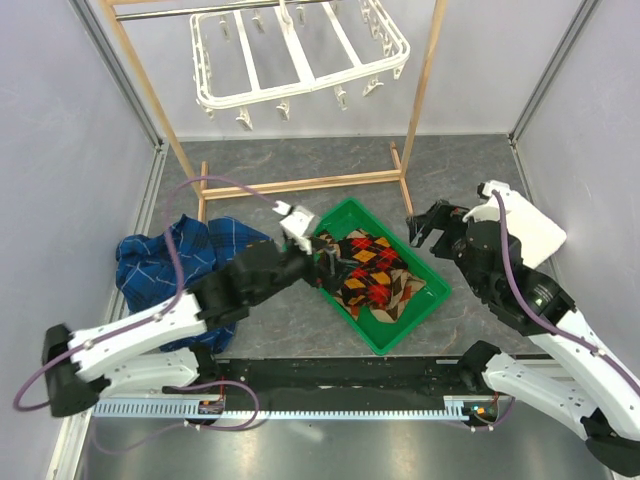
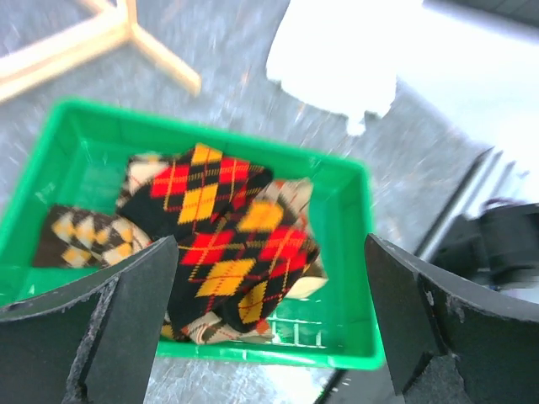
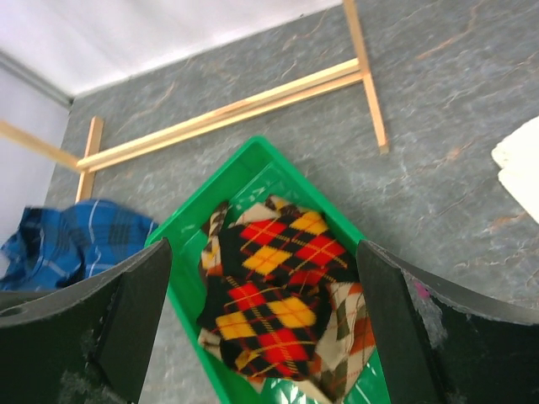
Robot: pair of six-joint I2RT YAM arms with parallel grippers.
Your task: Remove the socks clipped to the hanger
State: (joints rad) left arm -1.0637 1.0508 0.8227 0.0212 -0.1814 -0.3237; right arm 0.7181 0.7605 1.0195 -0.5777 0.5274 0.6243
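The white hanger (image 1: 300, 50) hangs from the wooden rack at the top, its clips empty. The socks (image 1: 372, 270), black-red-yellow and brown-tan argyle, lie piled in the green tray (image 1: 372, 330). They also show in the left wrist view (image 2: 223, 244) and the right wrist view (image 3: 282, 299). The red festive sock is not in view. My left gripper (image 1: 325, 262) is open and empty above the tray's left edge. My right gripper (image 1: 425, 228) is open and empty, just right of the tray's far corner.
The wooden rack (image 1: 300, 185) stands at the back, its base bar on the table. A blue plaid cloth (image 1: 170, 260) lies at the left under my left arm. A white folded cloth (image 1: 525, 225) lies at the right.
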